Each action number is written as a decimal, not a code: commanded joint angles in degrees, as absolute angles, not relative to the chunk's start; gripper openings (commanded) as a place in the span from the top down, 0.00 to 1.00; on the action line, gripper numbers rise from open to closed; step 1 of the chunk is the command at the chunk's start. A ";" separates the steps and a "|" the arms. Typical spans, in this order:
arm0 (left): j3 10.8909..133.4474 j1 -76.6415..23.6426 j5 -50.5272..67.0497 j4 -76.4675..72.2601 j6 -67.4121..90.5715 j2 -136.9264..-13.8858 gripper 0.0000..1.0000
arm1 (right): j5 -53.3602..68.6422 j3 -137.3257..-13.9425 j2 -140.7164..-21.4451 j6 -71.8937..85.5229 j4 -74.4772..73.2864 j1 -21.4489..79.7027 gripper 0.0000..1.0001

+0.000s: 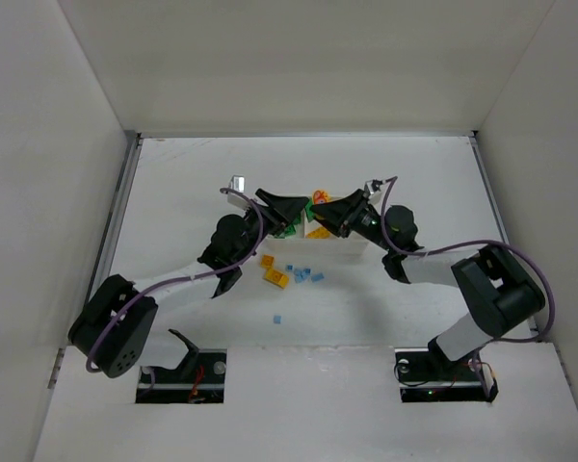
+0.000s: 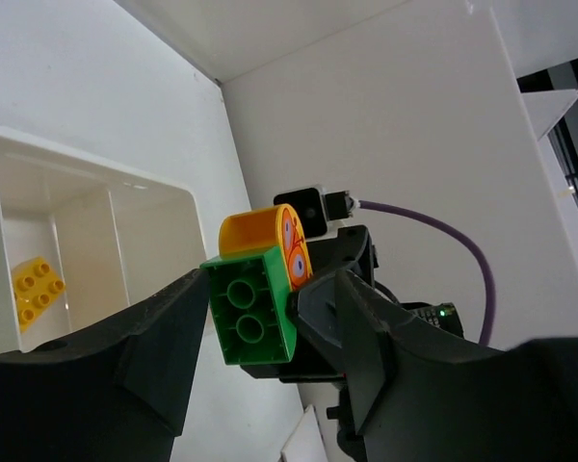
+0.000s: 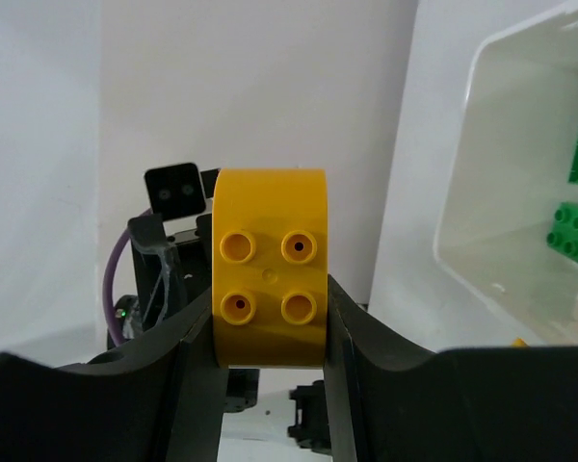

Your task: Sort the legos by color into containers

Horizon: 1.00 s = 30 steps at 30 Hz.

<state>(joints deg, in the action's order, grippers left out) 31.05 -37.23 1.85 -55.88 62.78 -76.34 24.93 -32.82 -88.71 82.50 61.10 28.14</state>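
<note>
Both grippers meet above the white three-compartment tray (image 1: 354,250). My right gripper (image 1: 324,212) (image 3: 270,322) is shut on a yellow-orange curved brick (image 3: 270,221) (image 2: 255,231) with a printed face on its side. A green brick (image 2: 250,313) is stuck to it. My left gripper (image 1: 301,208) (image 2: 255,322) is closing round the green brick, its fingers (image 2: 164,332) not yet tight against both sides. The tray shows in the left wrist view (image 2: 125,188) with a yellow brick (image 2: 37,289) in one compartment. It also shows in the right wrist view (image 3: 453,192) with green bricks (image 3: 573,231) inside.
Loose on the table in front of the tray lie two orange bricks (image 1: 276,278) and several tiny light blue ones (image 1: 303,274), one (image 1: 277,318) nearer the arm bases. White walls enclose the table on three sides.
</note>
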 commanded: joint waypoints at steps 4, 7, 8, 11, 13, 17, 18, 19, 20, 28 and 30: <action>31.20 -36.25 3.16 -60.91 63.19 -77.52 0.49 | 26.89 -33.93 -92.02 89.47 74.53 29.05 0.79; 31.55 -36.17 3.60 -60.91 63.19 -78.66 0.49 | 26.89 -33.75 -92.29 89.74 75.15 29.05 0.79; 31.64 -36.08 3.69 -60.82 63.28 -78.92 0.50 | 26.89 -33.75 -92.20 89.74 75.15 29.05 0.79; 31.90 -35.99 3.78 -60.30 63.19 -79.36 0.50 | 26.81 -33.58 -91.85 89.47 74.80 28.87 0.79; 32.08 -35.90 3.78 -60.55 63.37 -79.63 0.50 | 26.89 -33.66 -91.84 89.47 74.79 29.04 0.79; 33.04 -36.34 4.22 -60.91 63.28 -79.98 0.52 | 27.16 -34.19 -92.90 89.82 75.06 29.66 0.79; 33.13 -36.60 4.22 -60.91 63.28 -79.98 0.54 | 27.16 -34.19 -92.99 89.82 75.06 29.84 0.79; 33.22 -36.60 4.31 -60.91 63.28 -80.07 0.55 | 27.16 -34.19 -93.16 89.82 75.06 29.92 0.79; 33.22 -36.69 4.39 -60.91 63.28 -80.16 0.56 | 27.16 -34.19 -93.16 89.82 75.06 29.93 0.79; 33.40 -36.78 4.39 -61.79 64.16 -80.51 0.68 | 27.07 -34.54 -94.31 90.09 75.06 30.80 0.78; 33.49 -36.78 4.39 -61.87 64.34 -80.42 0.73 | 27.07 -34.63 -94.48 90.35 74.97 31.07 0.77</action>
<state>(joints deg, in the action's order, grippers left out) 31.42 -36.36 3.16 -58.17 64.36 -80.34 25.76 -32.84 -94.00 89.82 69.14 29.34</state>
